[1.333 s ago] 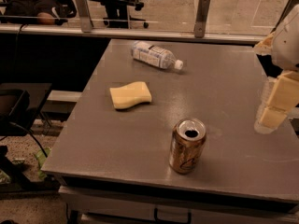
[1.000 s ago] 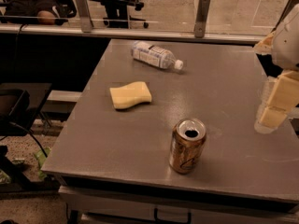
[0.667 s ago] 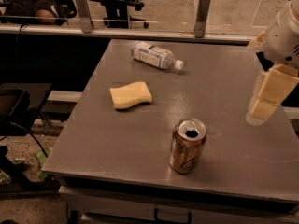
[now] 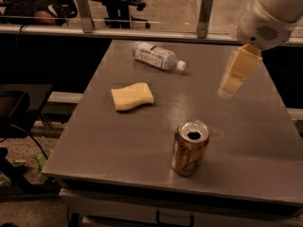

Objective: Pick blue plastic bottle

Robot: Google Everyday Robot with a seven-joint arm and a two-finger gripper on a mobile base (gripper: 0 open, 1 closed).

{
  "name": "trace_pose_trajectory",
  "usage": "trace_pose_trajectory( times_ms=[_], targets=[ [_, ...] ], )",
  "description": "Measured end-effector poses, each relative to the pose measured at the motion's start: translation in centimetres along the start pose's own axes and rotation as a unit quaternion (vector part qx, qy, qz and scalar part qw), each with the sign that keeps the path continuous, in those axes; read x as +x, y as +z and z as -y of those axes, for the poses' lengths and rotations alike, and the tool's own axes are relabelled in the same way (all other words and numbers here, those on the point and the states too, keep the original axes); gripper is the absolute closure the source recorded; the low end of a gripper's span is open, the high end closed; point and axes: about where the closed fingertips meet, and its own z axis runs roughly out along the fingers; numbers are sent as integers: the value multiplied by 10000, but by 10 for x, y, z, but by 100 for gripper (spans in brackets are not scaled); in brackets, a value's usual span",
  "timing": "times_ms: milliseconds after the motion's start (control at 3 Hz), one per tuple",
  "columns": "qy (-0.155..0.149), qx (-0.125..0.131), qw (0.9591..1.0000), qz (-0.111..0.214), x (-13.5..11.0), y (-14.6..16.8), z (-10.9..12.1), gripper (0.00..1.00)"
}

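Observation:
The blue plastic bottle (image 4: 157, 56) lies on its side at the far middle of the grey table (image 4: 118, 145), its white cap pointing right. It is clear with a pale printed label. My gripper (image 4: 234, 77) hangs from the white arm at the upper right, above the table's right half. It is well to the right of the bottle and nearer to me, apart from it, and holds nothing that I can see.
A yellow sponge (image 4: 132, 96) lies left of centre. An open brown-gold soda can (image 4: 189, 148) stands upright near the front edge. A rail with metal posts (image 4: 204, 11) runs behind the table. A dark chair (image 4: 14, 112) stands at the left.
My arm and gripper have moved left and toward the table's middle, closer to the bottle. The bottle, sponge and can have not moved.

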Motion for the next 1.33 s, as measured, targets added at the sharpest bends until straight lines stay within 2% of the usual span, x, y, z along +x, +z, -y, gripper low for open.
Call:
trace_pose_trajectory(
  times_ms=[667, 1333],
  targets=[
    [501, 36, 9986, 146, -38, 57, 64, 0],
    [1071, -53, 9942, 65, -65, 120, 116, 0]
  ],
)
